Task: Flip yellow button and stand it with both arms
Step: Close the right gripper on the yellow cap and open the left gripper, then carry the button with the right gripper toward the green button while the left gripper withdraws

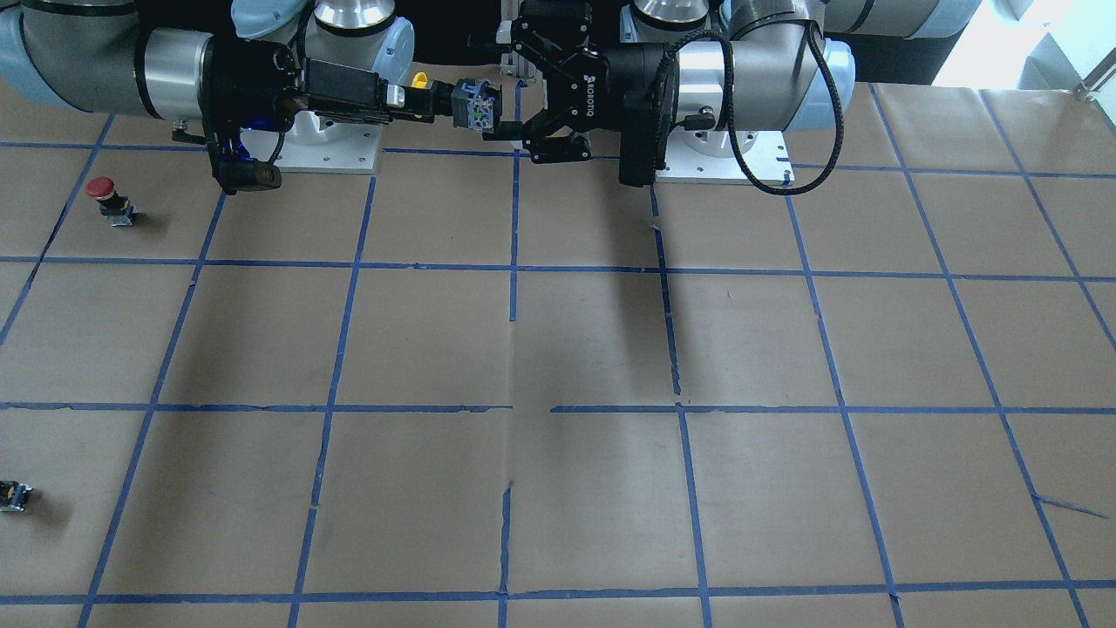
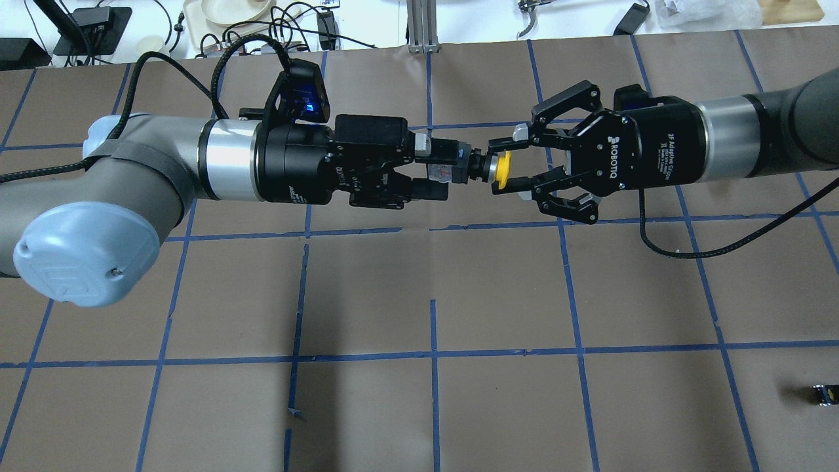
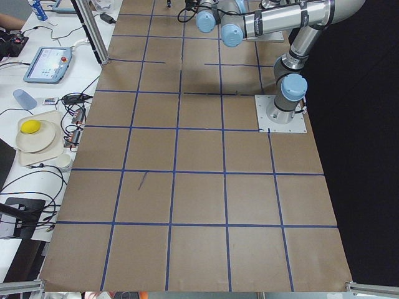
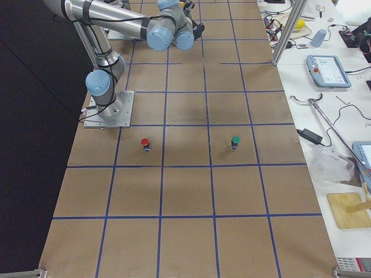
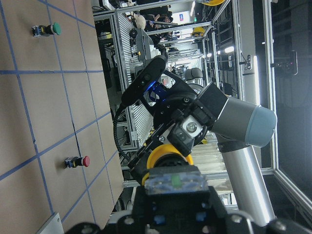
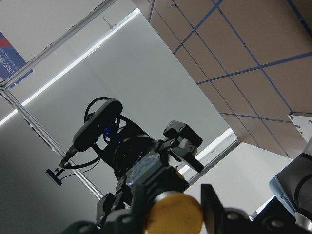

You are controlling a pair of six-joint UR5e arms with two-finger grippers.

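Where the overhead view looks down, the left gripper (image 2: 438, 169) has its fingers open around the grey-blue base of the yellow button (image 2: 501, 172), which lies level in the air above the bench (image 2: 498, 288), cap toward the right gripper (image 2: 510, 166). The fingers of that one are one on each side of the cap; if they touch it I cannot tell. One small black block (image 2: 824, 393) lies at the view's right edge, and under the two grippers the bench gives wide open room.

In the front-facing view the button hangs between both grippers, close to the robot's side of the bench. One red button (image 1: 102, 188) stands upright on the robot's right part, well apart from them.

In the exterior left view a cream plate (image 3: 45, 141) on the white desk (image 3: 15, 81) beside the bench holds one yellow round thing (image 3: 30, 127); one pale blue cup (image 3: 25, 98) stands near, its content not visible.

In the exterior right view one green button (image 4: 235, 141) stands upright, farther from the robot than the red one, a blue line between them.

In the left wrist view the base is nearest, between this gripper's fingers, the cap behind it. In the right wrist view the cap is nearest, at the lower edge.
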